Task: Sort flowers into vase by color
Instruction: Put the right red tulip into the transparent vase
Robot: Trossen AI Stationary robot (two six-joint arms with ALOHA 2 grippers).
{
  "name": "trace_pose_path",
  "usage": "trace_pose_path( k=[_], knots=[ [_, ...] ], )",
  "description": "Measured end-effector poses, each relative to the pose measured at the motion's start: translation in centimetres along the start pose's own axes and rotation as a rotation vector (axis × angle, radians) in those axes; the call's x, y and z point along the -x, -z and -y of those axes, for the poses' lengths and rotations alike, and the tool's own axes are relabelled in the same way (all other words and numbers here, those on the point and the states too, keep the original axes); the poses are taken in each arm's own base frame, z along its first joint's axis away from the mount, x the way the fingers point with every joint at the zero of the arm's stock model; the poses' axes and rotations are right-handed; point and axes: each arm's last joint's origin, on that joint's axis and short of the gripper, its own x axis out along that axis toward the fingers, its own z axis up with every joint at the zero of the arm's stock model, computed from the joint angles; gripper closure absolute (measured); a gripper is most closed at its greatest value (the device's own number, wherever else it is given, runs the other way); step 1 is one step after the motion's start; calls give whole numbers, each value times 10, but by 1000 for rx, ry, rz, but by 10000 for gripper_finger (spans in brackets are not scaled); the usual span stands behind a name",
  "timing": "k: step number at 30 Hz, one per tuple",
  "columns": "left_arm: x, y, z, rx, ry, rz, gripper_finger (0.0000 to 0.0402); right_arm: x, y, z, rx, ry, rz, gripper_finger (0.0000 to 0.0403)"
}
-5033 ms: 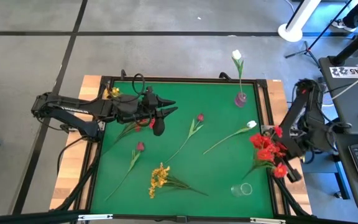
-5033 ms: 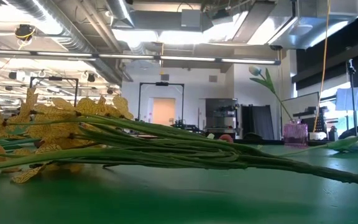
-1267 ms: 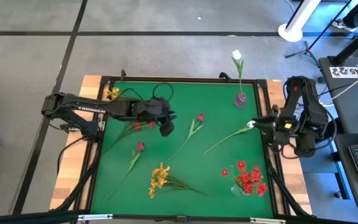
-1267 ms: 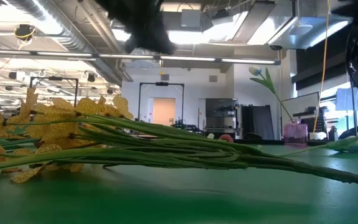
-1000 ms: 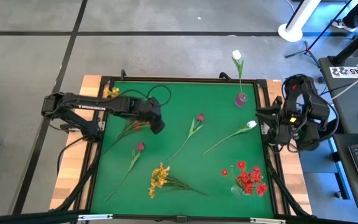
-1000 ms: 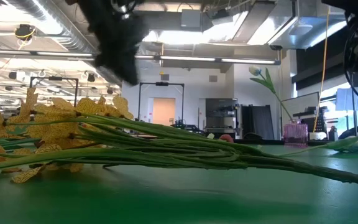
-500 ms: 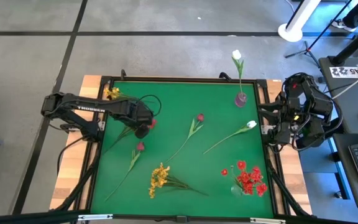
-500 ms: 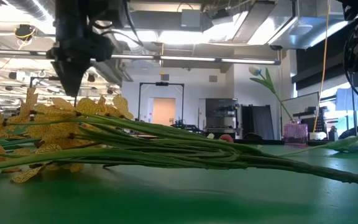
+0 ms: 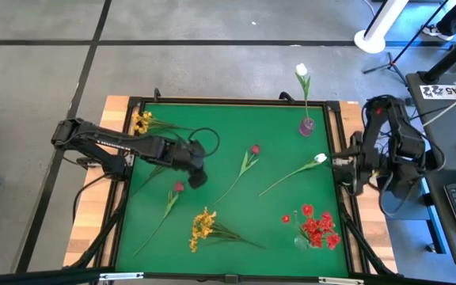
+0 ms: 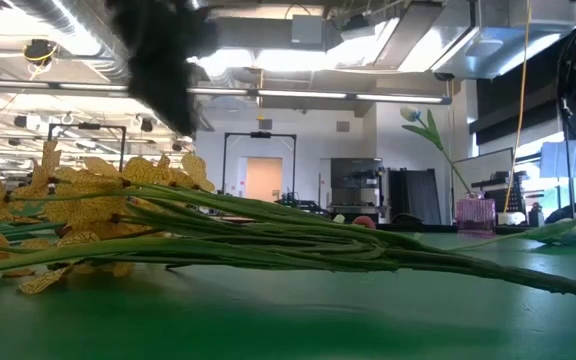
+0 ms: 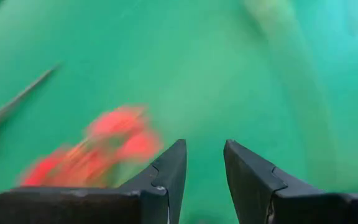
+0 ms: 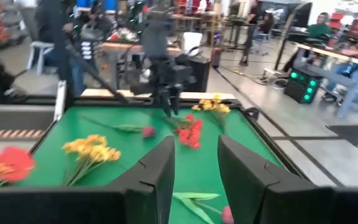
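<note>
Green felt covers the table point(image 9: 275, 146), and the sorting looks only partly done. One white tulip point(image 9: 302, 71) stands in a small pink vase point(image 9: 306, 126) at the far edge, and a red cluster point(image 9: 317, 225) sits in a clear glass vase point(image 9: 301, 241) near the front right. Still lying loose (as far as I can judge) are a second white tulip point(image 9: 320, 159), two dark pink buds point(image 9: 254, 150) point(image 9: 178, 187), a yellow spray point(image 9: 204, 224) and another yellow bunch point(image 9: 140, 119) at the far left corner. Over loose red blooms point(image 11: 107, 140), the left gripper point(image 11: 203, 165) hovers with fingers parted, empty. Beside the table's right edge waits the right gripper point(image 12: 194, 165), fingers apart, empty too.
</note>
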Motion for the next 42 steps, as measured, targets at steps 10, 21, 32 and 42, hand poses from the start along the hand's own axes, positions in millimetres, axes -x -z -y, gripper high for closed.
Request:
trace_pose_path(
  k=[10,21,32,42],
  knots=[
    [-39,-25,26,-49,230,143,297,-6,-19,-35,50,-211,-50,281],
    [-84,-19,35,-59,256,75,297,-34,-41,-46,106,-522,-13,281],
    [-94,-28,33,-3,269,136,278,-64,-48,-3,134,-397,14,281],
    [-137,-18,32,9,236,70,222,-55,-52,45,24,50,56,281]
  ],
)
